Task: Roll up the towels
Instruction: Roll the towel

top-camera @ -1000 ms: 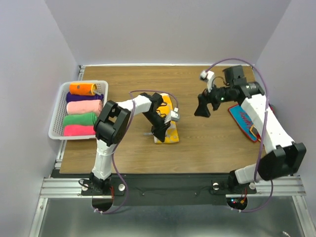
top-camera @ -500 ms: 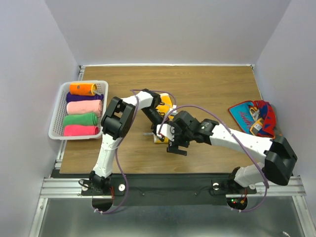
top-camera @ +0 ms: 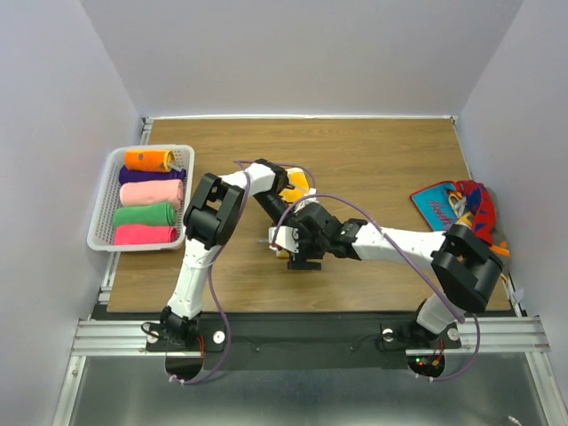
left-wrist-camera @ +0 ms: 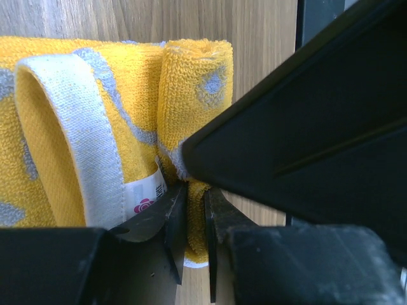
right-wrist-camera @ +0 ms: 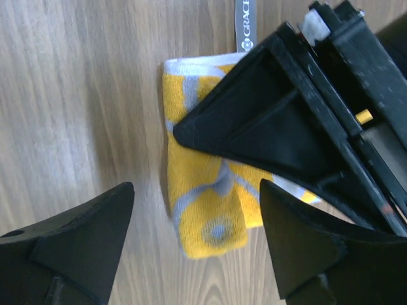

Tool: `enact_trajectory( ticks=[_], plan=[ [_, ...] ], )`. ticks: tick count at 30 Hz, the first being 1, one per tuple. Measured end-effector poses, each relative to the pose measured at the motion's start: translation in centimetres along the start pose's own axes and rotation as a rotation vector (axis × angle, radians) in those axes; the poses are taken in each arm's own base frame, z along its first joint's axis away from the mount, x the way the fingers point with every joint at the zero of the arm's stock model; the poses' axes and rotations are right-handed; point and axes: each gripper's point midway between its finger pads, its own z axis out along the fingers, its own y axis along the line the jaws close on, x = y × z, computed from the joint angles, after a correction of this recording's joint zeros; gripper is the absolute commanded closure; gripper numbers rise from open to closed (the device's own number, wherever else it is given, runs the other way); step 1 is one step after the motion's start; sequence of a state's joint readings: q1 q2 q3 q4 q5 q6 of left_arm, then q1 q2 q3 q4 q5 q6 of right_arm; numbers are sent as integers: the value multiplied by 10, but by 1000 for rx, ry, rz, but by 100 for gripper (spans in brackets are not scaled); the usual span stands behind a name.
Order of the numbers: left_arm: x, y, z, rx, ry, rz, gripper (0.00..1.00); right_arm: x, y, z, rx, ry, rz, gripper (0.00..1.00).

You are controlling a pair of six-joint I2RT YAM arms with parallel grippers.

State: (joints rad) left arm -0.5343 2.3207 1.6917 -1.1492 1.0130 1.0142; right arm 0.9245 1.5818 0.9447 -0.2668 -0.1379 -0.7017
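Note:
A yellow towel with grey patterns lies mid-table, partly rolled at its near end. My left gripper is shut on the towel's folded edge, next to its white label. My right gripper is open, and its two fingers straddle the rolled end without touching it. In the top view the right gripper sits right against the left gripper, hiding most of the towel's near end. Several rolled towels, orange, purple, pink, green and red, lie in the basket.
The white slatted basket stands at the left table edge. A red towel with blue patterns lies crumpled at the right edge, partly under the right arm. Purple cables loop over both arms.
The right arm has swung from the right side of the table over to the yellow towel, and its jaws have narrowed slightly. The left gripper has kept its hold on the towel.

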Motion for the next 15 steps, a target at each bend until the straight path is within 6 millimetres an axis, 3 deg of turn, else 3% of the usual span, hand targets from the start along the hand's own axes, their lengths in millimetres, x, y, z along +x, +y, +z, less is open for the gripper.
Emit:
enact_trajectory(
  ticks=[4, 9, 12, 15],
  plan=[
    [0, 0, 0, 0, 0, 2, 74, 4, 2, 11, -8, 1, -16, 36],
    [1, 0, -1, -1, 0, 2, 70, 17, 10, 24, -30, 22, -19, 50],
    [2, 0, -2, 0, 0, -4, 64, 16, 5, 28, -15, 12, -15, 67],
    [2, -3, -3, 0, -2, -5, 57, 17, 3, 31, -21, 1, 5, 99]
  ],
)
